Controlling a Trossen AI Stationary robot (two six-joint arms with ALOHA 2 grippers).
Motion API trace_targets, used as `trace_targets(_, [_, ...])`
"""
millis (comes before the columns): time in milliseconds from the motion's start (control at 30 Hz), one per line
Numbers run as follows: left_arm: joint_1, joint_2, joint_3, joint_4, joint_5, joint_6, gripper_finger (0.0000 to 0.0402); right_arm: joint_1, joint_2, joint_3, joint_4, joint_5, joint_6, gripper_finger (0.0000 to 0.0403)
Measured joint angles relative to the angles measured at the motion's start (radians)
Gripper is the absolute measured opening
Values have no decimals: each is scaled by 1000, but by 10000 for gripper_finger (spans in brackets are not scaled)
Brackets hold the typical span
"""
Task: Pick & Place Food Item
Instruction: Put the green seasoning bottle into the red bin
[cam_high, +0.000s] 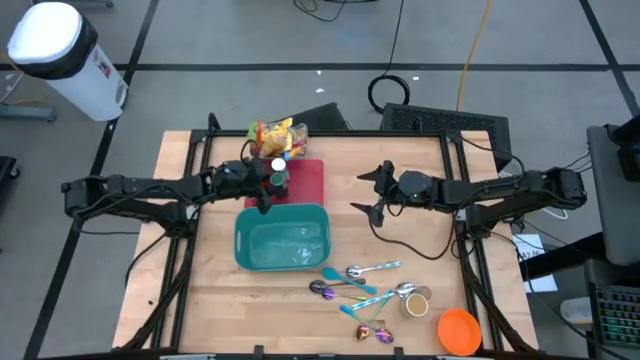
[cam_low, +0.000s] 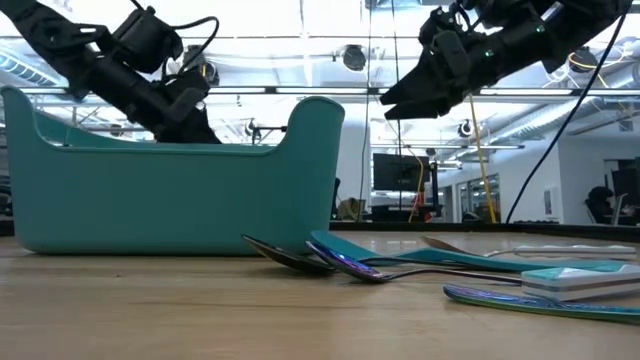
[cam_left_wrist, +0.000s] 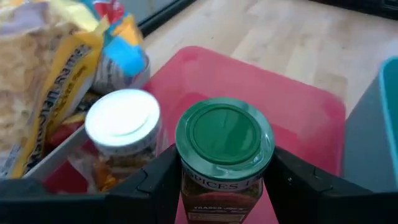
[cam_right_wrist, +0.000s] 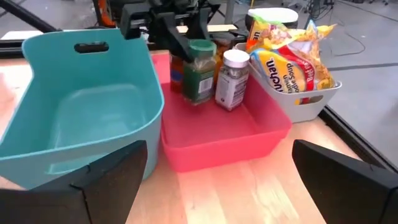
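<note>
Left claw (cam_left_wrist: 221, 186) clamped on green-lid spice jar (cam_left_wrist: 222, 155) below its cap: rigid, smooth, probably slippery, light. Right claw (cam_high: 377, 192) spread wide, idle.

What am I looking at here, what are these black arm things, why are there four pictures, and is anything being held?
These are two robot arms at a wooden table, each ending in a two-finger gripper. One picture looks straight down, one looks level across the tabletop, and two come from cameras on the arms' wrists.

On the table are a teal bin, a red tray, a white basket of noodle packets, some spoons, a small cup and an orange lid.

The left gripper is closed around a green-lidded spice jar held up over the red tray, beside a white-lidded jar. The right gripper hangs open over the table, holding nothing.
</note>
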Motion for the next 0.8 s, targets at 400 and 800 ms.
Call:
trace_targets(400, [-2,14,-4,-80,-35,41,198,0,0,0,5,0,-5,393])
trace_targets(800, [-2,13,-6,-80,-97,-11,309,0,0,0,4,-2,-3,393])
